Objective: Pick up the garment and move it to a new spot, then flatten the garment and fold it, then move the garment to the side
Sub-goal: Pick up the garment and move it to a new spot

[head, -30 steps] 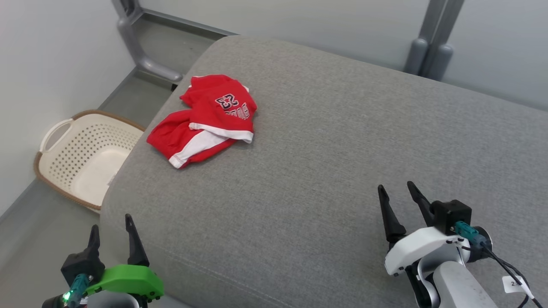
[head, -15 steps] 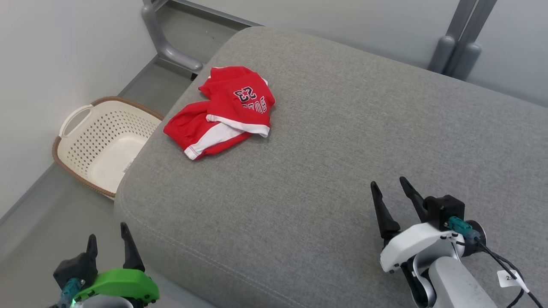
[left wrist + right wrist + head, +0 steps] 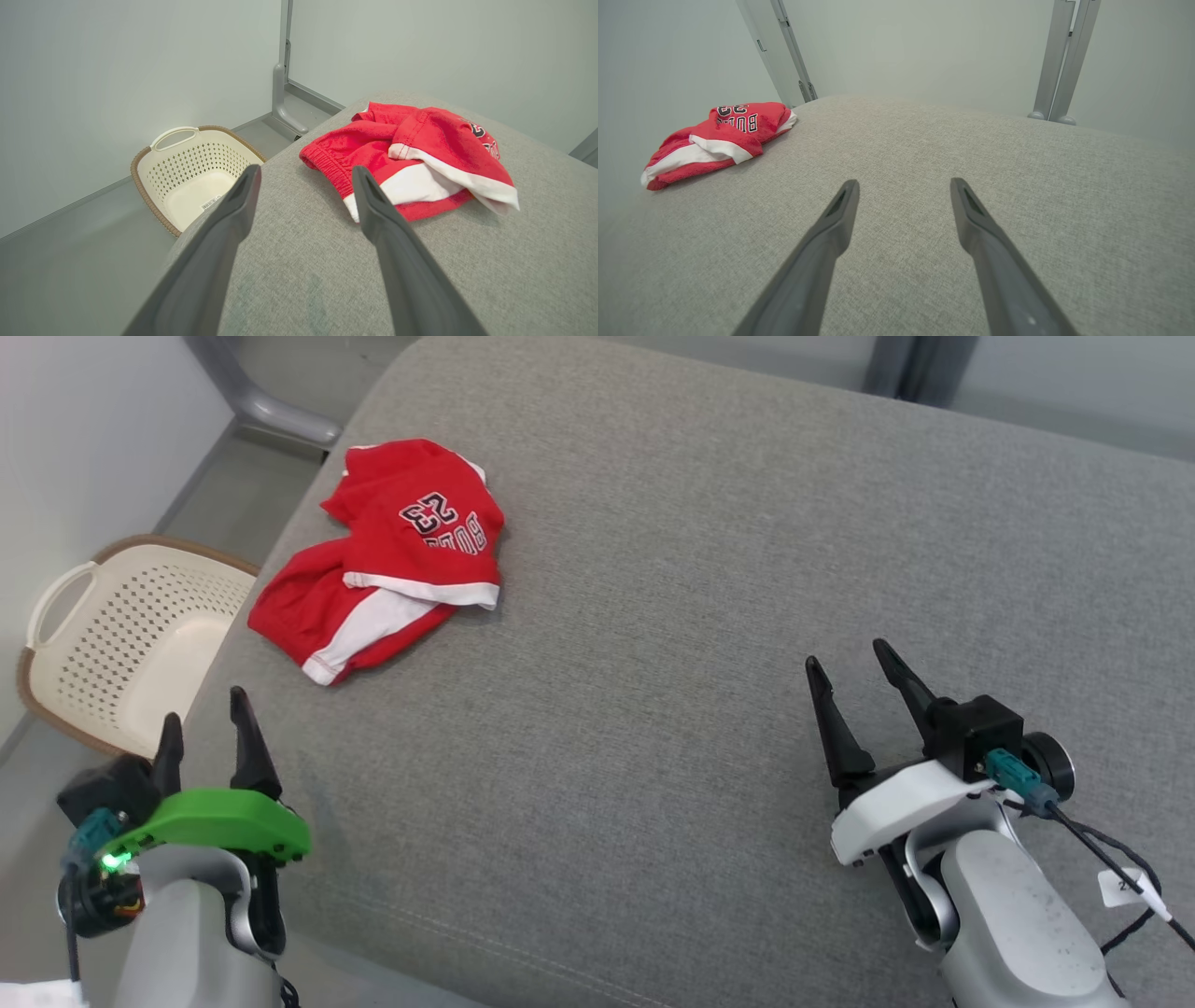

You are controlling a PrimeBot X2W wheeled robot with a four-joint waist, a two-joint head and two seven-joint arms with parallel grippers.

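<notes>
The wide grey cushion leaves room for spreading and folding. A basket sits on the floor beside its left edge. The red garment lies crumpled near that edge, untouched. The left gripper, nearer it, and the right gripper hover empty, jaws apart, likely ready to reach.

Bare lab room done up like a home, I'd say: big grey fabric cushion, cream perforated plastic laundry basket at left, grey metal posts far behind.
</notes>
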